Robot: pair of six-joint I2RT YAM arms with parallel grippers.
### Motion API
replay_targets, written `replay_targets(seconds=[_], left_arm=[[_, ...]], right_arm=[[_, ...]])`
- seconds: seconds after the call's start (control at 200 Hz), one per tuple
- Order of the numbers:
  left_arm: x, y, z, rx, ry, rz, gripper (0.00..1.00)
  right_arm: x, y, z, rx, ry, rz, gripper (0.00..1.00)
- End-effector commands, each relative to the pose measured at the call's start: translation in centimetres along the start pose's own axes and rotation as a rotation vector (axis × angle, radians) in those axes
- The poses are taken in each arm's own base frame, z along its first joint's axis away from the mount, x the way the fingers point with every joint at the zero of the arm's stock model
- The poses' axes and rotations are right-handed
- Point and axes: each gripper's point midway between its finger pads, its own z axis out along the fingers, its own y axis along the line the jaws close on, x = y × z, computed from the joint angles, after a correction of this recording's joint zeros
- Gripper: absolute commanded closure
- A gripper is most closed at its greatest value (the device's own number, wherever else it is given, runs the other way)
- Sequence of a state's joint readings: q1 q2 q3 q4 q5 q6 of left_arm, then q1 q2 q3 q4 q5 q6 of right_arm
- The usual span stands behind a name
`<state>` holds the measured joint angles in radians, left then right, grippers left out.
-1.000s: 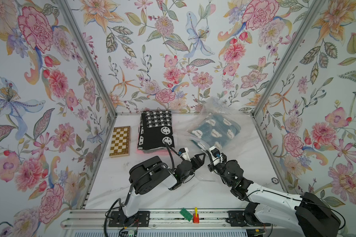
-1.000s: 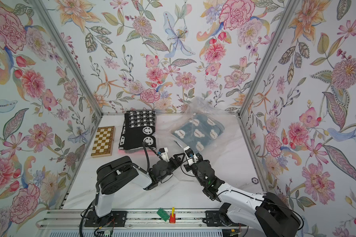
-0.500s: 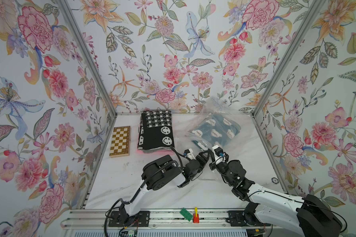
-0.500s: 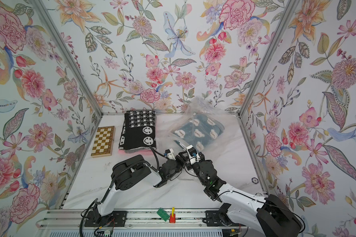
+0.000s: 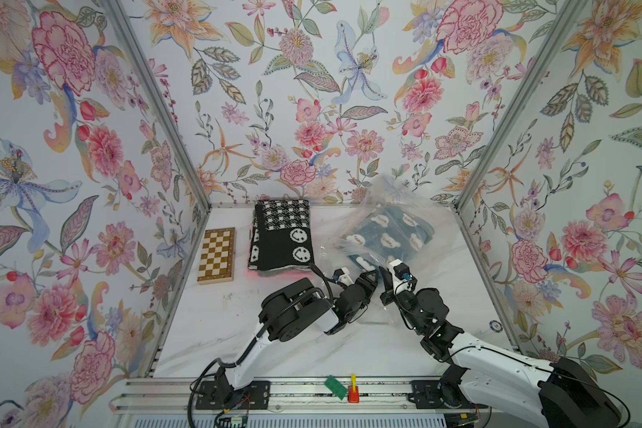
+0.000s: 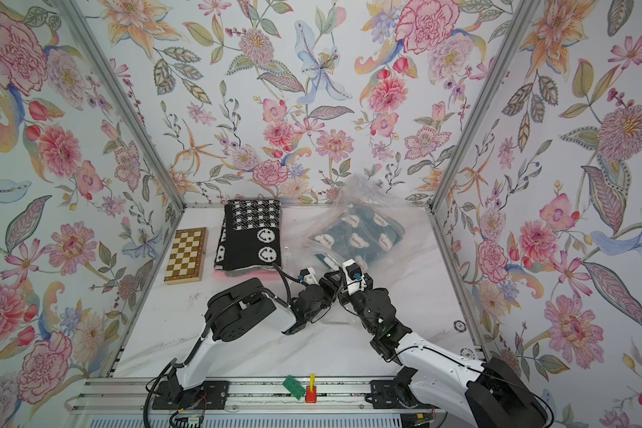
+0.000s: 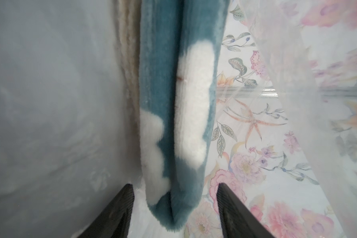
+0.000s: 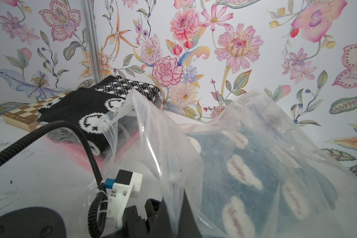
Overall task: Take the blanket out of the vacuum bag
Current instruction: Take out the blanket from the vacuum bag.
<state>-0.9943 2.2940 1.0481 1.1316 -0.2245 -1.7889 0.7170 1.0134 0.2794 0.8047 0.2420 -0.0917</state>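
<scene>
The vacuum bag (image 5: 397, 192) is a clear crinkly film bag at the back right in both top views, also (image 6: 349, 192). Inside it lies the blanket (image 5: 390, 237), folded, teal plush with white bear shapes. My right gripper (image 8: 174, 203) is shut on the upper film of the bag's mouth (image 8: 157, 134) and holds it lifted. My left gripper (image 7: 174, 185) is open inside the mouth. A corner of the blanket (image 7: 159, 82) lies between its fingers with a gap on each side. In both top views the two grippers (image 5: 371, 277) (image 5: 385, 282) meet at the bag's near edge.
A folded black-and-white smiley blanket (image 5: 282, 237) lies on pink and grey ones left of the bag. A wooden chessboard (image 5: 215, 255) sits further left. A poker chip (image 5: 495, 325) lies by the right wall. Flowered walls close in three sides. A green piece (image 5: 336, 387) rests on the front rail.
My left arm has swung right and forward, and its gripper has gone into the bag's mouth up to the blanket's corner. The right gripper has kept hold of the film, nearly still.
</scene>
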Motion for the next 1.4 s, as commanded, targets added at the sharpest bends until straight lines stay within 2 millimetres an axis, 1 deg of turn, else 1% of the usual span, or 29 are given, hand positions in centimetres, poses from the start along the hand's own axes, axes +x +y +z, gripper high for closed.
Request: replay_targets(seconds=[0.0, 0.19, 0.365, 0.445, 0.51, 0.565, 0.696, 0.811, 0.876, 0.971, 1.126, 1.296, 1.391], left_arm=[[-1.1, 2.0, 0.9, -0.047, -0.034, 0.008, 0.33], [-1.7, 1.5, 1.7, -0.033, -0.051, 0.020, 0.34], [-1.9, 0.5, 2.2, 0.019, -0.046, 0.024, 0.42], [-1.8, -0.6, 2.2, 0.052, -0.038, 0.036, 0.49], [-1.7, -1.5, 1.9, 0.066, -0.030, 0.062, 0.51], [-1.7, -2.6, 1.7, 0.079, -0.027, 0.091, 0.52], [-1.6, -4.6, 1.1, 0.089, -0.022, 0.124, 0.52], [-1.8, -5.9, 0.9, 0.117, -0.027, 0.118, 0.52], [-1.5, -6.6, 1.0, 0.131, -0.018, 0.120, 0.52], [-1.4, -6.8, 1.2, 0.137, -0.010, 0.104, 0.52], [-1.6, -5.7, 1.4, 0.119, -0.018, 0.071, 0.51], [-1.5, -6.0, 1.9, 0.130, -0.011, 0.057, 0.50], [-1.9, -5.6, 2.5, 0.109, -0.016, 0.068, 0.49]], right_arm=[[-0.5, 0.0, -0.2, -0.012, -0.019, 0.029, 1.00], [-0.6, -0.1, -0.2, -0.011, -0.019, 0.035, 1.00], [-0.5, 0.0, -0.1, -0.012, -0.010, 0.035, 1.00], [-0.4, -0.1, -0.1, -0.010, -0.007, 0.035, 1.00], [-0.2, -0.1, 0.0, -0.007, -0.001, 0.032, 1.00], [-0.2, -0.1, 0.1, -0.007, 0.001, 0.031, 1.00], [0.1, -0.1, 0.2, -0.006, 0.011, 0.030, 1.00], [0.1, -0.1, 0.2, -0.004, 0.012, 0.029, 1.00], [0.2, -0.2, 0.2, -0.002, 0.013, 0.028, 1.00], [0.2, -0.2, 0.3, -0.002, 0.014, 0.029, 1.00], [0.3, -0.2, 0.4, -0.002, 0.020, 0.027, 1.00], [0.3, -0.2, 0.3, 0.000, 0.020, 0.028, 1.00], [0.3, -0.2, 0.4, -0.004, 0.019, 0.031, 1.00]])
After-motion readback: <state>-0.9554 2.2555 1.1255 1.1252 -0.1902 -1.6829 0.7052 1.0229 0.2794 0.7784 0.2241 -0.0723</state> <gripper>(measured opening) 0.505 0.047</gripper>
